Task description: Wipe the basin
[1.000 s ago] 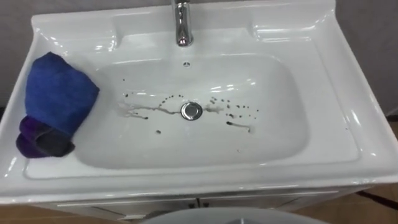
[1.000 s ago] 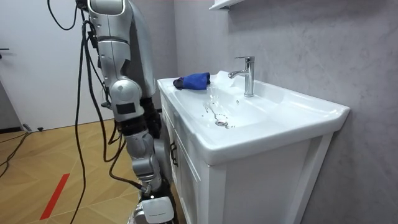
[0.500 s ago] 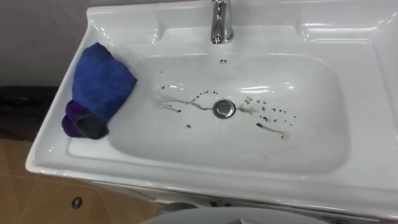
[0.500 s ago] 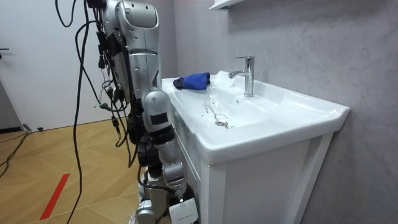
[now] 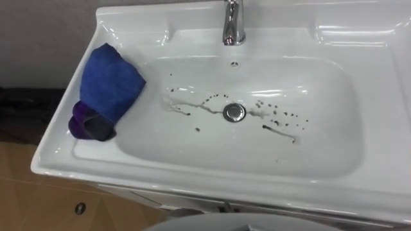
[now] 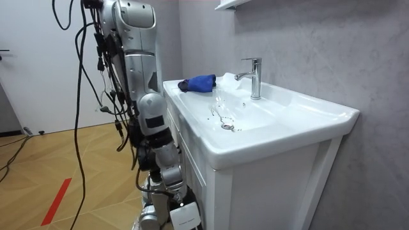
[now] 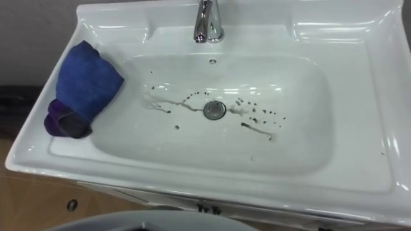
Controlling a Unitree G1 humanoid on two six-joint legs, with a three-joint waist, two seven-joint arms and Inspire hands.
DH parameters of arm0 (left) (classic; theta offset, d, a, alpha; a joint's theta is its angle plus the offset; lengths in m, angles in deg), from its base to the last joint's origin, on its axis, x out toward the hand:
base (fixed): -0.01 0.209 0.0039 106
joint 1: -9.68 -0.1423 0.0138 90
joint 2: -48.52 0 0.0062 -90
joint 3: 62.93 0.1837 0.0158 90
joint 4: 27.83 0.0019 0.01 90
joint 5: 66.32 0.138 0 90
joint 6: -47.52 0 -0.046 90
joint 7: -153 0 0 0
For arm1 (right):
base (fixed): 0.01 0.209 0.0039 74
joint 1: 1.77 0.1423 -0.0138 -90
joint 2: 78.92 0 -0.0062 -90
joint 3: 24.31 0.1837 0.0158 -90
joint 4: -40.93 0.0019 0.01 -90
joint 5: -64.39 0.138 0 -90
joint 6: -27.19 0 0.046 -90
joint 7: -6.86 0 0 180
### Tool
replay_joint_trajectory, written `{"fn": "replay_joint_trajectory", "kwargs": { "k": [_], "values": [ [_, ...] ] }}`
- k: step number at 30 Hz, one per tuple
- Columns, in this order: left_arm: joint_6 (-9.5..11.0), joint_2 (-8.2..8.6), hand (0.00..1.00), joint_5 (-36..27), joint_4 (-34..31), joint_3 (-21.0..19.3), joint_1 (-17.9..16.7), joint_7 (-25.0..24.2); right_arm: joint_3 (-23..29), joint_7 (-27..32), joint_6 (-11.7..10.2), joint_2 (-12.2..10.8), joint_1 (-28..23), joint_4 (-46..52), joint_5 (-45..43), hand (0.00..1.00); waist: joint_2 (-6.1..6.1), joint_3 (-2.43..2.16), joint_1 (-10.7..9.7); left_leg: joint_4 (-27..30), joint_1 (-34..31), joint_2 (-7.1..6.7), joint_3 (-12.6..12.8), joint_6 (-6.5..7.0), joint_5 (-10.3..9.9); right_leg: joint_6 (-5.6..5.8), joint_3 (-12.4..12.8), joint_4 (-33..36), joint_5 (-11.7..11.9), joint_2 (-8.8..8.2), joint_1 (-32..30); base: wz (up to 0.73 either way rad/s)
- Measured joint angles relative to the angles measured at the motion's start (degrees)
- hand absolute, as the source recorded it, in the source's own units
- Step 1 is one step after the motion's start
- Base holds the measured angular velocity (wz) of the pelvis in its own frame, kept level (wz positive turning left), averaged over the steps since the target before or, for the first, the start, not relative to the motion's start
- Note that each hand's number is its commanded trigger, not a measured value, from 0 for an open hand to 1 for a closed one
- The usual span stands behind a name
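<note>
My right robot hand hangs low by the cabinet, grip state I can't tell, while the blue cloth lies well above and left of it on the left ledge of the basin, lengthwise away from me, so it's on the left arm's side.

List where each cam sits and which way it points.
Left eye view: on the head, looking down into the basin, cloth on its left rim; torso edge at bottom.
Right eye view: beside it, same aim, same torso edge.
Room view: off the basin's right end, looking along it; robot stands at its front, right arm hanging.
All share basin, cloth, tap, drain.
</note>
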Motion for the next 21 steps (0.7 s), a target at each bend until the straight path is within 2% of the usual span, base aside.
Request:
{"fn": "replay_joint_trajectory", "kwargs": {
  "k": [3, 6, 10, 12, 15, 19, 20, 21],
  "values": [
    [1.76, -0.01, 0.0, 0.09, -7.94, 0.22, 0.68, 1.93, -1.06, -0.02, -0.9, -0.11, -0.14, 0.04, -1.06, 0.0, -0.23, -0.01, -0.15, 0.12, 0.05, -0.06, 0.0, 0.15, 0.09, 0.01, 0.0, 0.48, 0.0, -0.18, -0.15, 0.0],
    [2.34, -0.01, 0.0, 2.13, -13.21, 1.48, 0.7, 2.89, -1.07, -0.02, -1.08, -0.16, -0.75, 1.39, -1.86, 0.0, -0.15, 0.14, -0.53, 0.18, 0.03, -0.15, -0.17, 0.2, 0.11, 0.13, 0.02, 0.45, 0.07, -0.28, -0.14, 0.0],
    [3.25, 0.01, 0.0, 8.41, -15.63, 3.38, 0.68, 3.14, -1.16, -0.59, -1.72, -0.09, -0.65, 1.52, -1.97, 0.0, -0.16, 0.3, -1.72, 0.06, -0.04, -0.13, -0.18, 0.2, 0.11, 0.14, 0.0, 0.4, 0.07, -0.2, -0.11, 0.0],
    [3.41, 0.08, 0.0, 10.73, -17.62, 4.76, 0.61, 2.98, -1.24, -1.15, -1.83, -0.06, -0.57, 1.2, -1.91, 0.0, -0.28, 0.48, -1.93, -0.04, 0.07, -0.11, -0.02, 0.2, 0.12, 0.13, 0.26, 0.33, 0.07, -0.14, -0.1, -0.02],
    [3.68, 0.12, 0.0, 12.24, -22.91, 5.67, 0.59, 1.82, -1.6, -1.95, -2.58, -0.33, -0.11, 0.84, -1.72, 0.0, -0.75, 1.1, -3.37, -0.09, -0.04, -0.15, 0.02, 0.2, 0.12, 0.14, 0.23, 0.05, 0.08, -0.17, -0.11, 0.01],
    [5.33, 0.54, 0.0, 17.39, -27.22, 7.47, 0.35, 0.44, -1.48, -2.64, -3.84, -0.74, -0.47, 0.84, -2.04, 0.0, -1.45, 1.3, -4.67, -0.61, 0.36, -0.17, 0.06, 0.21, 0.12, 0.22, 0.18, -0.59, 0.15, -0.13, 0.36, -0.01],
    [5.67, 0.78, 0.0, 19.01, -27.93, 8.43, 0.41, -0.21, -1.45, -2.74, -4.34, -0.75, -0.49, 0.75, -2.27, 0.0, -1.67, 1.53, -5.1, -1.04, 1.06, -0.15, 0.29, 0.21, 0.12, 0.23, 0.55, -0.62, 0.15, -0.09, 0.69, -0.07],
    [5.68, 0.96, 0.0, 20.01, -28.34, 9.02, 0.41, -0.66, -1.48, -2.79, -4.48, -0.76, -0.49, 0.63, -2.29, 0.0, -1.65, 1.5, -5.1, -1.1, 1.15, -0.12, 0.43, 0.21, 0.12, 0.23, 0.75, -0.63, 0.15, -0.06, 0.68, -0.12]
  ]
}}
